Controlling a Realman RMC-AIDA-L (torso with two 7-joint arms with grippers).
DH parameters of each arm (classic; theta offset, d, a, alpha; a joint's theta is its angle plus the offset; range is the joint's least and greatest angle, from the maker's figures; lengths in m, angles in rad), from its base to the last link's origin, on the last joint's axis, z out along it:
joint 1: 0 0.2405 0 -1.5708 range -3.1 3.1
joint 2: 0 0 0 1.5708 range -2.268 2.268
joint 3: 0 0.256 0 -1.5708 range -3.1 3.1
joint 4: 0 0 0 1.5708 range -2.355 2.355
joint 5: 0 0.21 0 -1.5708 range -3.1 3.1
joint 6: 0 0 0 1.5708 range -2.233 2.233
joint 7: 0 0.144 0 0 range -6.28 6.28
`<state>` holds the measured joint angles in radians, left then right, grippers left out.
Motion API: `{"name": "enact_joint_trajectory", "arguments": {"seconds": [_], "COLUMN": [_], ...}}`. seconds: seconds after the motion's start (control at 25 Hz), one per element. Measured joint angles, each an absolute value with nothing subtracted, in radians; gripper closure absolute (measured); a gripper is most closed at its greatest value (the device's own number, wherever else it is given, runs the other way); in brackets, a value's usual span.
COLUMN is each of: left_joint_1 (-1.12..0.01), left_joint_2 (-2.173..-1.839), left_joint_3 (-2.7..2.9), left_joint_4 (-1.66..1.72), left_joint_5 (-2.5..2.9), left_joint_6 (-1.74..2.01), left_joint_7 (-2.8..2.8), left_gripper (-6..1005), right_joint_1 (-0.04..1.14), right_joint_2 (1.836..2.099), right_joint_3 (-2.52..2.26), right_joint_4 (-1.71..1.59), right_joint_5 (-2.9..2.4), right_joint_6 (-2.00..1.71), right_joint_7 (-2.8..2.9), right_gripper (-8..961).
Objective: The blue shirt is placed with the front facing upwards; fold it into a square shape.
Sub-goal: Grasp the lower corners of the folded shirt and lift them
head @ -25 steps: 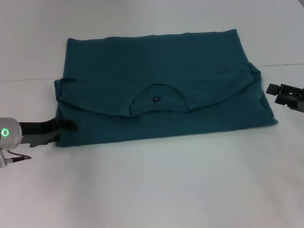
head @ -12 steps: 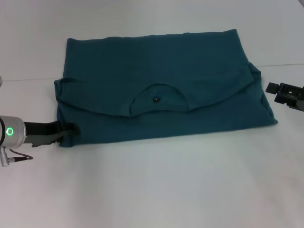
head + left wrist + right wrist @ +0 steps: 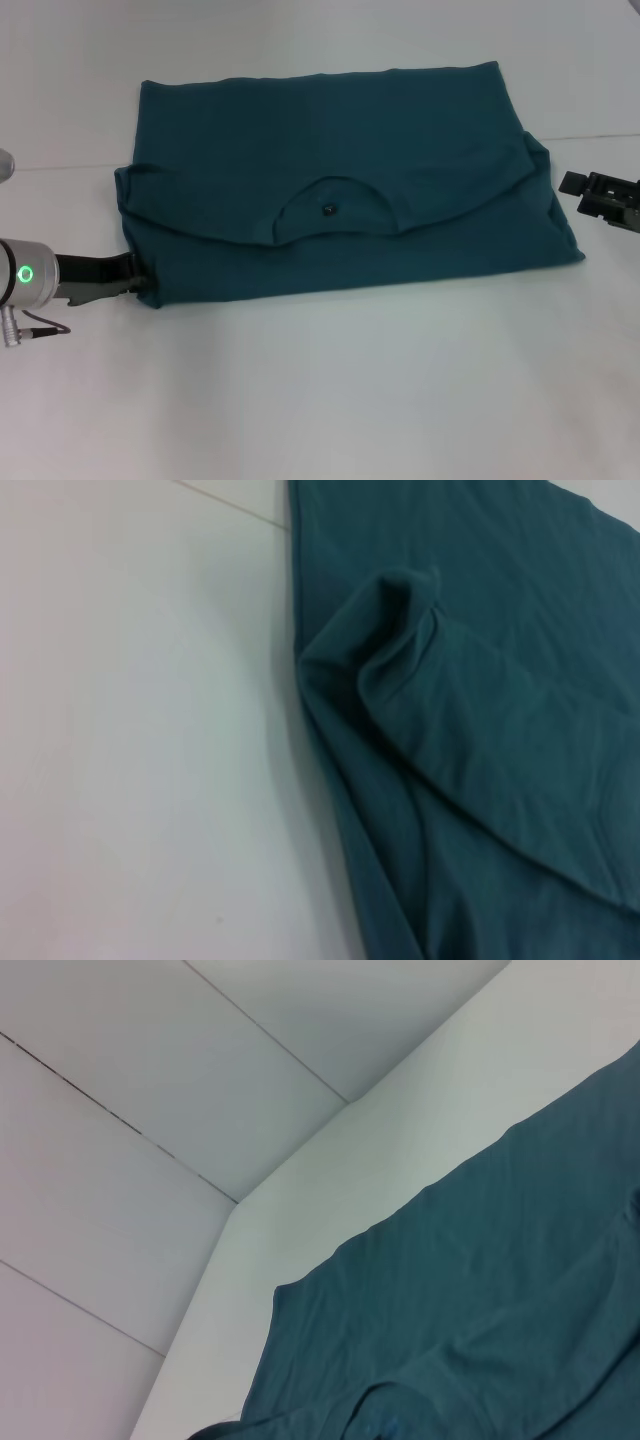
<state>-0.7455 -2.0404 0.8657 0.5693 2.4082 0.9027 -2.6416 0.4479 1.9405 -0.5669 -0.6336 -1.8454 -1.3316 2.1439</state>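
Left hand point(image 3: 138, 281) at blue shirt point(image 3: 340, 190) lower-left corner, finger state unclear; right hand point(image 3: 600, 197) idle, right edge. Risk: corner slips, fold skews.

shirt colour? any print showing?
The blue shirt is plain dark teal-blue, with no print showing as it lies folded. The head view shows it best.

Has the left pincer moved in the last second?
Yes. The left pincer has slid a little rightward along the near-left corner of the shirt; the neck tag stays put. The right pincer sits parked beyond the shirt's right edge.
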Motion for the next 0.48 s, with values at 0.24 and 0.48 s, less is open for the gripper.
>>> {"name": "enact_joint_trajectory", "arguments": {"seconds": [0.24,0.48], "left_joint_1": [-0.743,-0.725], "left_joint_2": [-2.047,-2.045], "left_joint_3": [0.871,0.825], "left_joint_4": [0.599,0.626], "left_joint_5": [2.404,2.345], "left_joint_6": [0.911,0.959], "left_joint_7": [-2.642,-2.624], "left_gripper": [865,1000], "right_joint_1": [0.446,0.442], "right_joint_2": [1.941,1.941], "right_joint_3": [-0.561,-0.554], "right_joint_4": [-0.634,-0.633], "right_joint_5": [-1.845,-1.845], "right_joint_6": [-1.332,-1.334], "right_joint_7": [2.143,2.142], "right_gripper": [238,239]}}
